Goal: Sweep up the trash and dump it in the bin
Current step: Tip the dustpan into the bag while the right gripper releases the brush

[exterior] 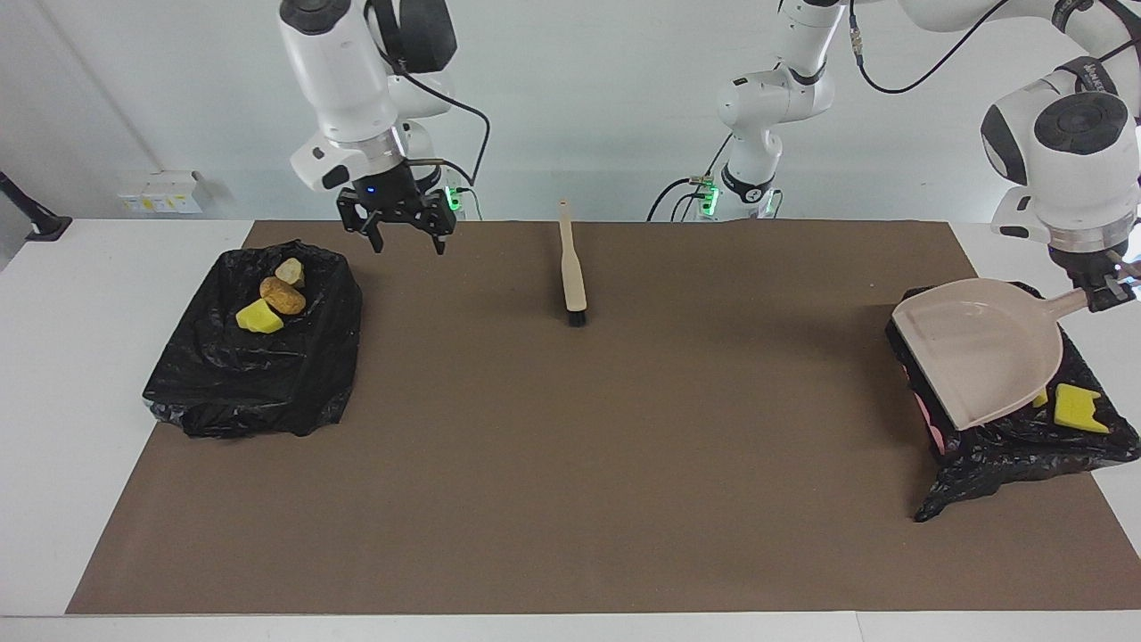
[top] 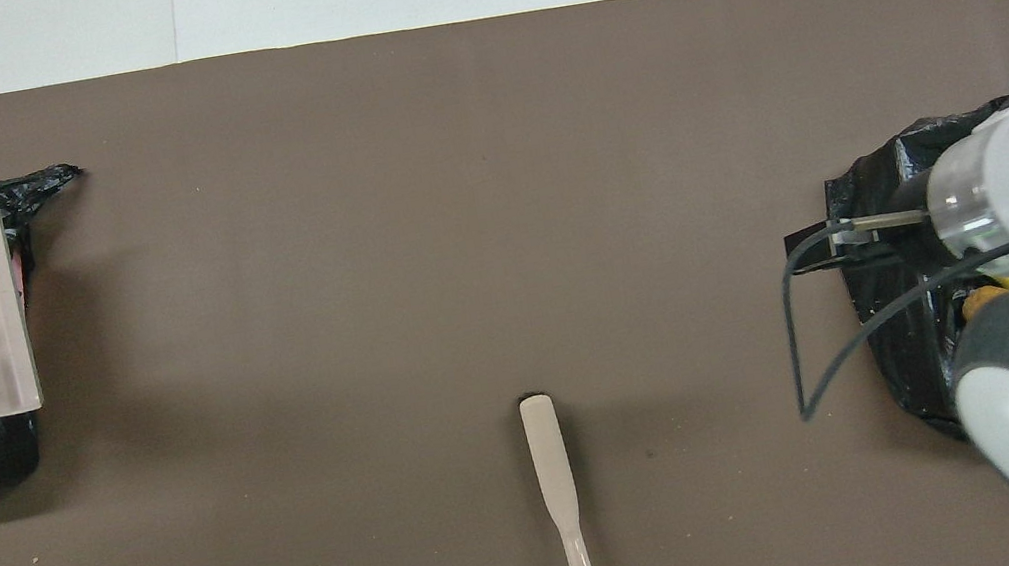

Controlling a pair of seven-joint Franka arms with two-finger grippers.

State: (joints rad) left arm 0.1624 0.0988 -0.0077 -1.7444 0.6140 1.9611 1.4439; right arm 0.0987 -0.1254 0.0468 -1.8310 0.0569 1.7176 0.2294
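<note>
Over at the left arm's end of the table, the left gripper [exterior: 1105, 290] was clamped on the handle of the beige dustpan [exterior: 980, 361], holding the pan up over the black-lined bin [exterior: 1016, 441] there. Pan looked empty to me, with one yellow chunk and a bit of another showing in that bin right beside it; anything else in there was hidden under the pan. At the right arm's end, the other bin [exterior: 254, 379] had one yellow sponge chunk and two brownish lumps sitting in it. Couldn't spot any trash left out on the brown mat [exterior: 570, 464], honestly. The right gripper [exterior: 403, 234] hung up in the air with its fingers spread and nothing in them, over the mat beside that bin. The brush [exterior: 571, 272] lay flat mid-mat on the robots' side, untouched.

If that pan was getting set down next, I'd swing it clear of the liner first so the edge doesn't snag the plastic, then lower it flat.
</note>
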